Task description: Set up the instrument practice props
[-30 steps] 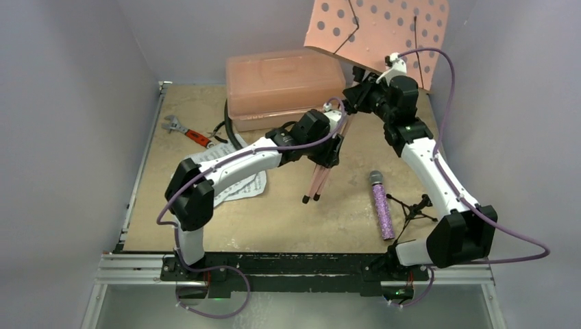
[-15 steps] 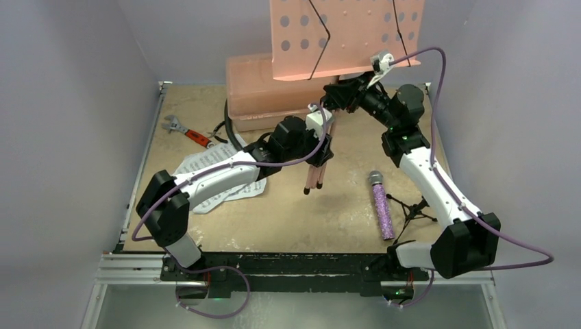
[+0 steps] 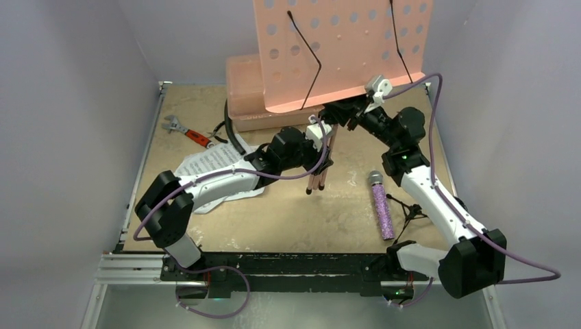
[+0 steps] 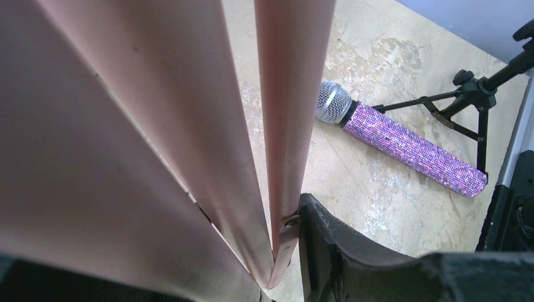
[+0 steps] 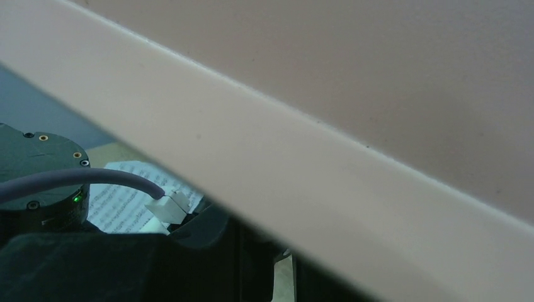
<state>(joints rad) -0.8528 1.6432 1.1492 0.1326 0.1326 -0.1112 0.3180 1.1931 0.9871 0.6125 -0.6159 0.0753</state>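
1. L arm ran low across the tan, mottled table, elbow bent near its base, forearm reaching toward back-centre. The left gripper sat at the stand's legs.
2. It was clamped on the folded legs of the pink perforated music stand. L wrist view showed smooth pink tubes running between the fingers, one tube pressed vs. the black pad.
3. R arm rose from its base, forearm angled inward & up, wrist bent toward the stand's neck. The right gripper sat under the panel's lower lip.
4. R fingers were hidden by that lip and the R wrist view was filled w/ matte pink ledge, so couldn't tell if they pinched it or stood apart.
5. Stand panel was flat plastic w/ round holes & two thin black wire page holders, raised over the table's back. Legs were bunched together, tips black-capped.
6. Purple glittery microphone, grey mesh head toward the back, lay flat right of centre. Small black tripod mic stand lay just beside it, thin legs splayed.
7. White sheet-music pages, printed & rumpled, lay partly under L forearm.
8. Pink translucent plastic box, w/ rounded corners, sat at the back behind the panel. Red-handled wrench lay back-left.
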